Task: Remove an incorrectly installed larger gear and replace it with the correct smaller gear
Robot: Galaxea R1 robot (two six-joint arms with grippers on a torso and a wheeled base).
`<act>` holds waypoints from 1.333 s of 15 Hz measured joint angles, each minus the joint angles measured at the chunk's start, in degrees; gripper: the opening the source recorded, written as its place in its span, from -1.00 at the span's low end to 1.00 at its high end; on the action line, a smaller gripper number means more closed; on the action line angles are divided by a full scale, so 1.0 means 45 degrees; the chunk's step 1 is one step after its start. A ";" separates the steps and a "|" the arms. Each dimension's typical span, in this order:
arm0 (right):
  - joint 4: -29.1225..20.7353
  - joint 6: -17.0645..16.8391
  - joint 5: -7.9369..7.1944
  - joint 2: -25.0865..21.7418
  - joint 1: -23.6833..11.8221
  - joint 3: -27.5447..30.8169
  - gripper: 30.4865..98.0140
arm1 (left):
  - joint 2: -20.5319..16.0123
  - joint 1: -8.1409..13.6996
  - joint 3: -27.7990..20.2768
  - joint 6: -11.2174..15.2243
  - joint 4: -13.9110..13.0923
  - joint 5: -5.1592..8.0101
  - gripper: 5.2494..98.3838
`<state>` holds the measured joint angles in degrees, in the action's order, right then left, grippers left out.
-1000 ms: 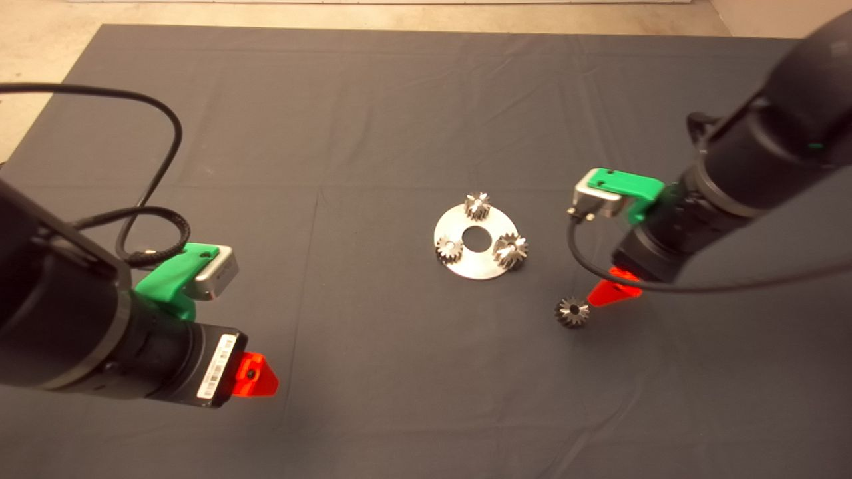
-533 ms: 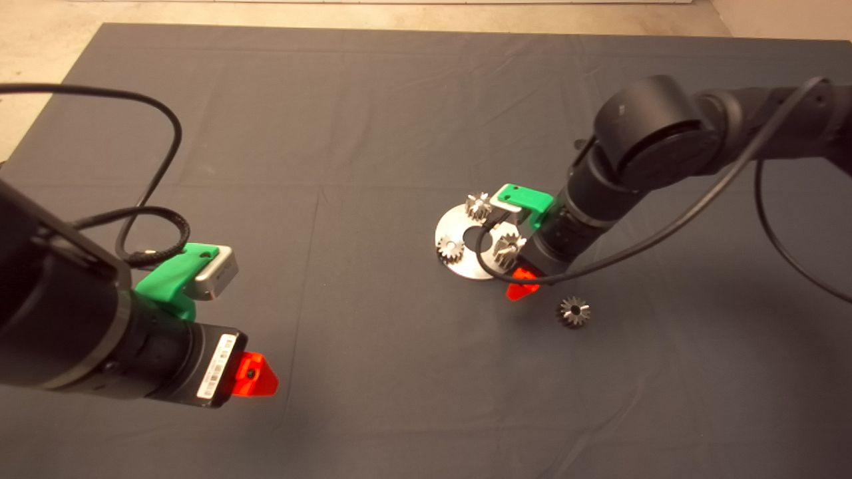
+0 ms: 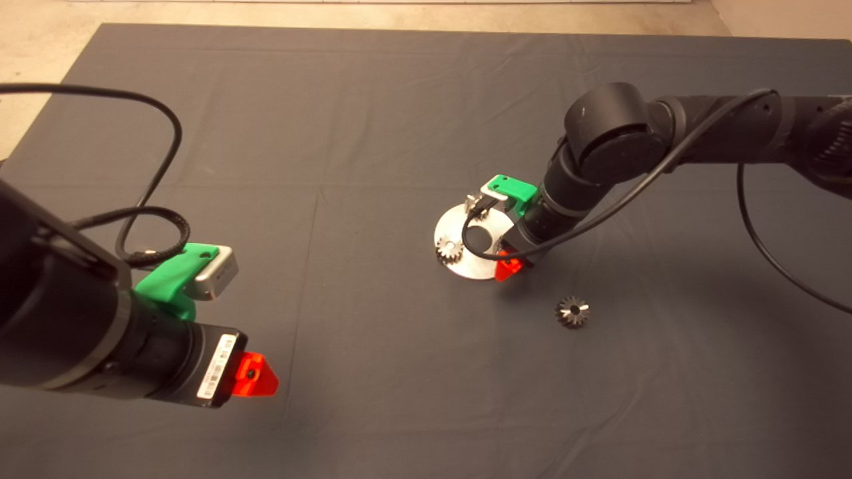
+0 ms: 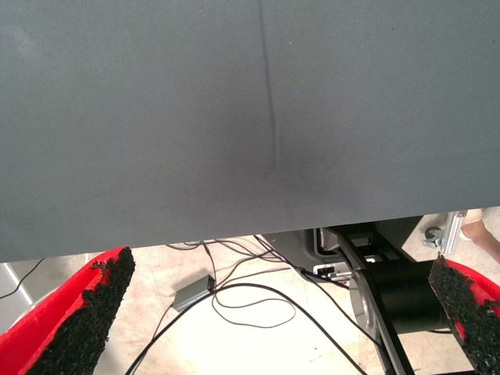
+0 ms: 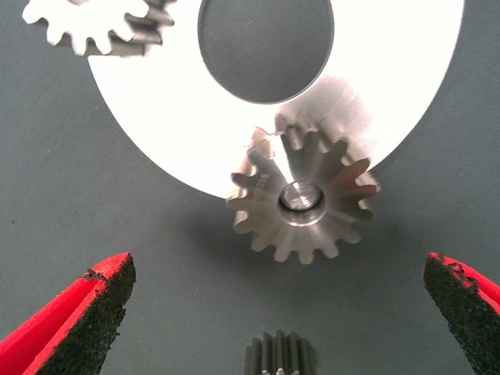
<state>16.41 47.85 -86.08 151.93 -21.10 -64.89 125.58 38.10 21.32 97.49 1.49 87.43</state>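
The larger gear, shiny with flared slanted teeth, sits on a pin at the rim of the round steel plate. My right gripper hangs open just above it, red fingers spread wide on either side and apart from it. In the head view the right gripper covers that gear at the plate edge. The smaller gear, dark-faced with a centre hole, lies loose on the mat to the right of the plate. My left gripper is parked open at the lower left.
Two small silver gears stand on the plate around its centre hole. A small toothed grey piece shows between my right fingers; I cannot tell what it is. The left wrist view shows the mat's edge and floor cables.
My right arm has swung left, from beside the smaller gear to over the plate, and now covers the larger gear in the head view. The left arm has not moved.
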 measured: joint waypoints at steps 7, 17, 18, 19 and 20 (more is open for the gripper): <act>0.0138 -0.0014 0.0000 0.0575 0.0379 -0.1086 0.99 | 0.0000 0.0000 0.0000 0.0000 0.0000 0.0000 0.99; 0.0401 -0.0019 0.0019 0.0875 0.0408 -0.1553 0.88 | 0.0005 0.0000 0.0000 0.0000 0.0000 0.0000 0.99; 0.0401 -0.0015 0.0017 0.0870 0.0423 -0.1547 0.79 | 0.0030 0.0000 0.0000 0.0000 0.0000 0.0000 0.99; 0.0401 -0.0014 0.0014 0.0875 0.0428 -0.1547 0.76 | 0.0033 0.0000 0.0000 0.0000 0.0000 0.0000 0.99; 0.0401 -0.0018 0.0015 0.0875 0.0428 -0.1547 0.76 | 0.0034 0.0000 0.0000 0.0000 0.0000 0.0000 0.99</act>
<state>18.21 47.77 -86.01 155.87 -19.18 -71.85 125.73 38.10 21.32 97.49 1.49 87.43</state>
